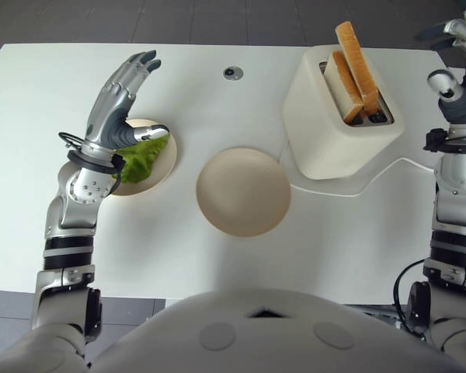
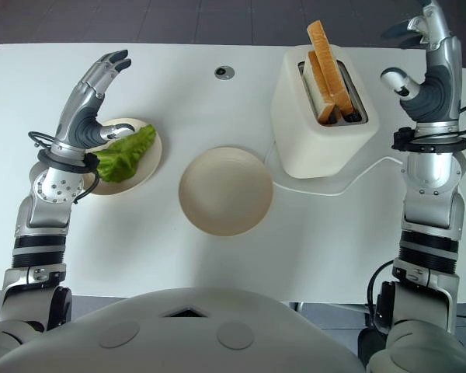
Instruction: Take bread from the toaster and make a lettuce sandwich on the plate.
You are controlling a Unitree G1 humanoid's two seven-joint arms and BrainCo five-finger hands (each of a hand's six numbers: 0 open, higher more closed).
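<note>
Left hand (image 2: 91,99) is spread open, holding nothing, above the small dish (image 2: 137,178) with the lettuce leaf (image 2: 128,151). The centre plate (image 2: 225,190) sits bare. Two bread slices (image 2: 325,68) poke tilted out of the toaster (image 2: 318,148). Right hand (image 2: 427,74) is open just beside it. Best to pinch the taller slice near its top and lift straight up.

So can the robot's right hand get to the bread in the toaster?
Probably yes. The right hand is open beside the toaster, the bread sticks up from its slots, and nothing stands between them.
</note>
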